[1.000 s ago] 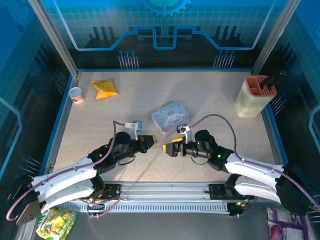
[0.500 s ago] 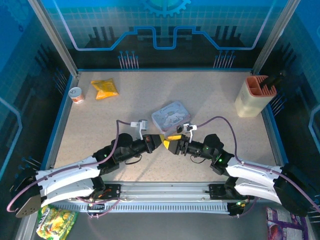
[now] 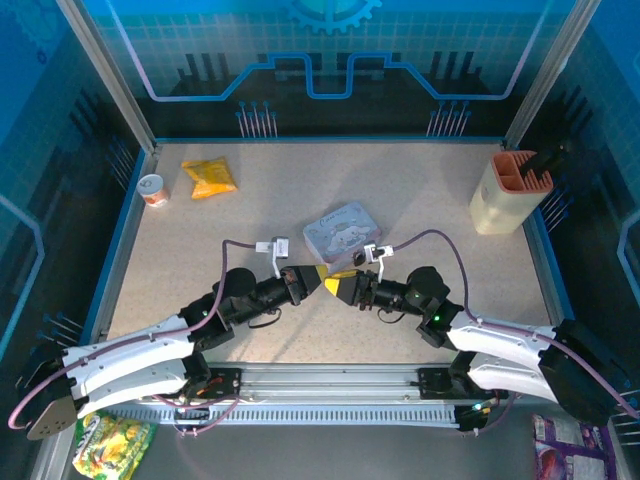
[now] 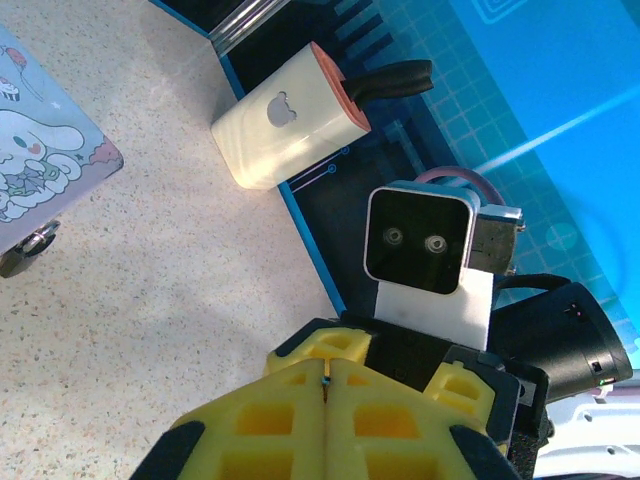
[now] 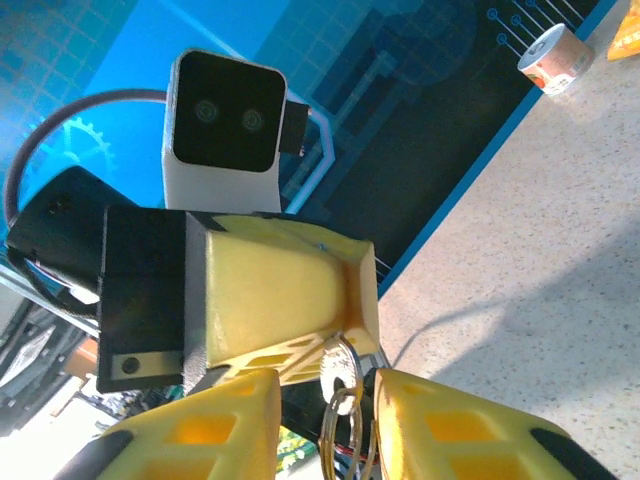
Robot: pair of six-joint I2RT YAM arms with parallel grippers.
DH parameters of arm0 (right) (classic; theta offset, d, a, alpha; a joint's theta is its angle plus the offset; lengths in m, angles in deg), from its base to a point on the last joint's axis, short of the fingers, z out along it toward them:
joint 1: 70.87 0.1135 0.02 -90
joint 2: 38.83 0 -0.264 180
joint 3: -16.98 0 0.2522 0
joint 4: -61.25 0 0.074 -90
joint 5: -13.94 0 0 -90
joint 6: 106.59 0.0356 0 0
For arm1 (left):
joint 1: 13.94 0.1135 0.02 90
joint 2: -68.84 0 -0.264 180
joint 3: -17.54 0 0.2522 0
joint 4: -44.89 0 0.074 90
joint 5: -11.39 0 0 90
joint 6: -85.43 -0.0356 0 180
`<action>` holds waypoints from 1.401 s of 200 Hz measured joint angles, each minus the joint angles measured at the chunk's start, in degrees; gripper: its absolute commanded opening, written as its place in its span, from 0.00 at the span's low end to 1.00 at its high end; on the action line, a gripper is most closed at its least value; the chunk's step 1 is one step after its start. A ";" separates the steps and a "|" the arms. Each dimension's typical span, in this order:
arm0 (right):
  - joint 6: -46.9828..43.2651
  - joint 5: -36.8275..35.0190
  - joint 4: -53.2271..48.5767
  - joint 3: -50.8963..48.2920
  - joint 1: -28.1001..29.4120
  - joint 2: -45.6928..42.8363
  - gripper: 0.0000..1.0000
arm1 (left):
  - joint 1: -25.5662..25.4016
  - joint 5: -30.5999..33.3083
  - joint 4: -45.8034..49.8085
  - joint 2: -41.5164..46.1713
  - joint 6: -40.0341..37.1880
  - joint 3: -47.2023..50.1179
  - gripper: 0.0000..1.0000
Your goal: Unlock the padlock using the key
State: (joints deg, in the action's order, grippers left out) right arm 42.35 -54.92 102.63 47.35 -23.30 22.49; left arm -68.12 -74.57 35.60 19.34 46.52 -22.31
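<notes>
My left gripper (image 3: 318,281) is shut on the key (image 5: 340,362). The key's silvery round head and a thin wire ring stick out past the left gripper's yellow fingertips (image 5: 300,290). My right gripper (image 3: 335,287) meets it tip to tip above the table. In the right wrist view the right gripper (image 5: 328,392) has its jaws apart on either side of the key head and ring, with a gap showing on both sides. The padlock (image 4: 22,252), small and dark with a silvery bit, lies on the table against the near corner of the tin (image 4: 45,180).
The pale blue tin (image 3: 342,232) lies just beyond the grippers. A beige holder with an orange top (image 3: 510,190) stands at the back right. At the back left are a yellow packet (image 3: 208,178) and a small can (image 3: 152,190). Blue walls ring the table.
Both arms have moved inward until the fingertips meet near the tin. The right jaws have narrowed around the key head held by the left gripper.
</notes>
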 measured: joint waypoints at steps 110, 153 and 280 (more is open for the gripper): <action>5.22 -0.24 3.85 0.63 0.00 2.43 0.07 | -1.44 2.67 -10.36 0.44 0.00 4.81 0.00; 9.05 -0.76 7.19 0.63 0.00 4.22 0.01 | -2.45 5.27 -16.15 0.20 0.02 7.28 0.00; 1.55 -6.03 -33.64 4.52 -14.10 -22.93 0.00 | -4.11 18.71 12.22 8.81 -2.75 1.66 0.56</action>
State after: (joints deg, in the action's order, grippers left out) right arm 43.90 -60.95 68.99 51.87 -37.39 -0.44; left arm -72.23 -55.86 47.82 28.15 43.77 -20.65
